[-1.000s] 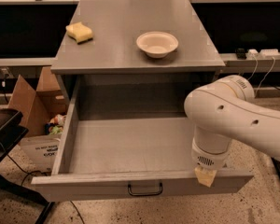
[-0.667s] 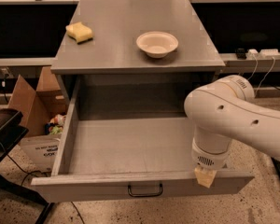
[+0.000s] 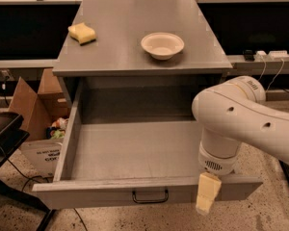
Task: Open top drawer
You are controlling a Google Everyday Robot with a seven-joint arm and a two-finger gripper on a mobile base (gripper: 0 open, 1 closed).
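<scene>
The top drawer (image 3: 135, 148) is pulled far out of the grey cabinet and its plain grey inside holds nothing. Its front panel (image 3: 96, 192) runs along the bottom of the view, with the small dark loop handle (image 3: 150, 196) at its centre. My white arm (image 3: 241, 124) reaches in from the right and bends down over the drawer's front right corner. My gripper (image 3: 207, 193) hangs at the front panel's top edge, right of the handle and apart from it. Only a pale tan finger piece shows.
A white bowl (image 3: 162, 44) and a yellow sponge (image 3: 82, 32) sit on the cabinet top (image 3: 125, 52). An open cardboard box (image 3: 36, 109) stands on the floor at the left, beside a dark chair (image 3: 2, 138). Cables and a power strip (image 3: 267, 57) lie at the right.
</scene>
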